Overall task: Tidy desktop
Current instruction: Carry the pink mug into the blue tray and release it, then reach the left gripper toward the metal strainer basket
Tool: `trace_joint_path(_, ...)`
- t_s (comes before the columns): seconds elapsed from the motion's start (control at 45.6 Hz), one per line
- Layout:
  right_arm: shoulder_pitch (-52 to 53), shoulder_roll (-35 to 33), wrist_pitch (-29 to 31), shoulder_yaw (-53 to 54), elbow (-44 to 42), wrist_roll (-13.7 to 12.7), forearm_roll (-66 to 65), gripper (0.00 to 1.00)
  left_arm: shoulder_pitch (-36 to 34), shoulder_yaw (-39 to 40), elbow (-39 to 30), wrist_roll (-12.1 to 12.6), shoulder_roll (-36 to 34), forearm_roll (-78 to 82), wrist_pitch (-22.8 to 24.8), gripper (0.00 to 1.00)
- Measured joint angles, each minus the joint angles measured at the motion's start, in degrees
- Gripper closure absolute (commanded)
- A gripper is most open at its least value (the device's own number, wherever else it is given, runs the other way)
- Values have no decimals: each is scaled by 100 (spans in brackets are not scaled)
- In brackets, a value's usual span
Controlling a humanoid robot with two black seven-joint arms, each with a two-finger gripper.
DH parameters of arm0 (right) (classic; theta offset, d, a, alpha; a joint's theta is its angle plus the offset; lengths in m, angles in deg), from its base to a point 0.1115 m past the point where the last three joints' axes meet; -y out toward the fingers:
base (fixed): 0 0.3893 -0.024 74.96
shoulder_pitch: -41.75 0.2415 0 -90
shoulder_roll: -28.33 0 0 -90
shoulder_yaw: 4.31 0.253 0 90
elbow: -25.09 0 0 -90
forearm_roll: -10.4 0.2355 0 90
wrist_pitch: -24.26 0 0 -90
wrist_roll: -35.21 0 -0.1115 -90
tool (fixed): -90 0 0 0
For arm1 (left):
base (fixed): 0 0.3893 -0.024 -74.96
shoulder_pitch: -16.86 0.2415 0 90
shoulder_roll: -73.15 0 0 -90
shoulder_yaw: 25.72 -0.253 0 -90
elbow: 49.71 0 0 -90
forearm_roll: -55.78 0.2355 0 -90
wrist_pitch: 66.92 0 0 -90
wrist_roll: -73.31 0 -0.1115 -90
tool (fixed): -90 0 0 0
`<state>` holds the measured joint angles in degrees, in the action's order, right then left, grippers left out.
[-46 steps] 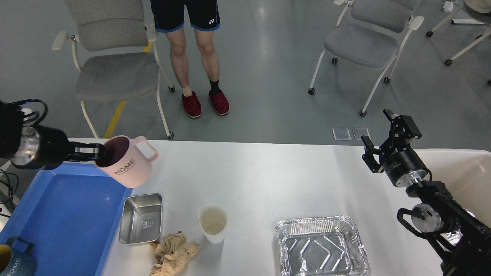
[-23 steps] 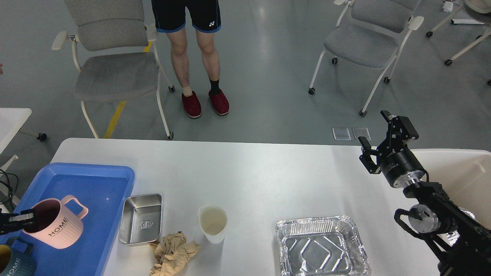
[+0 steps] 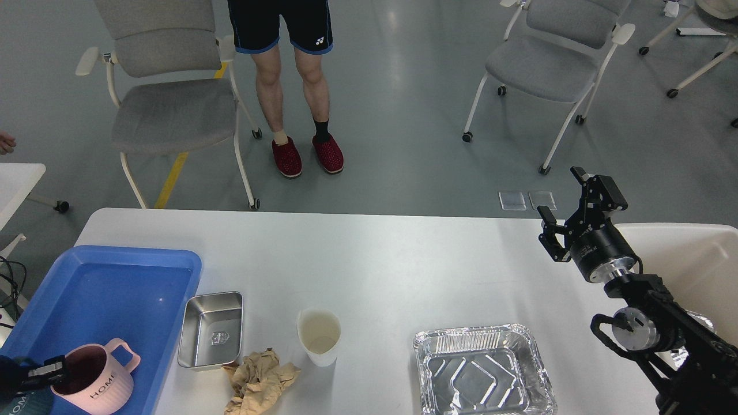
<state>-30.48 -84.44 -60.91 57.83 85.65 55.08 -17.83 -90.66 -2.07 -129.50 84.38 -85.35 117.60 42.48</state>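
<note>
The white desktop [image 3: 380, 259] holds a blue tray [image 3: 115, 300] at the left. My left gripper [image 3: 56, 369] comes in at the lower left edge and is shut on the rim of a pink "HOME" mug [image 3: 98, 380]. The mug stands upright at the tray's near end. A dark mug [image 3: 23, 403] is mostly hidden beside it at the frame's edge. My right gripper [image 3: 562, 196] is open and empty, raised above the desktop's far right part.
A steel tray [image 3: 211, 328], crumpled brown paper [image 3: 259, 380], a white paper cup [image 3: 319, 336] and a foil tray [image 3: 483, 372] lie along the front. A cream bin [image 3: 692, 259] is at the right. A person [image 3: 300, 86] and chairs stand beyond the table.
My left gripper has carried the pink mug from above the tray's far corner down and toward me to the tray's near end. The right arm has barely moved.
</note>
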Motion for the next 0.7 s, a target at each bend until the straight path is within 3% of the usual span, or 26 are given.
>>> trace_joint_path(0.088, -1, 0, 0, 0, 0, 0, 0, 0, 0, 7, 0, -18, 2, -15, -9, 23)
trace_joint_path(0.241, 3, 0, 0, 0, 0, 0, 0, 0, -35, 87, -17, -81, -74, -271, -3, 6)
trace_joint_path(0.417, 16, 1, 0, 0, 0, 0, 2, 0, -122, 395, -298, -162, -739, -840, 336, 4)
trace_joint_path(0.702, 26, 52, 0, 0, 0, 0, 2, 0, -271, 1425, -1274, -468, -2482, -1136, 1178, 5)
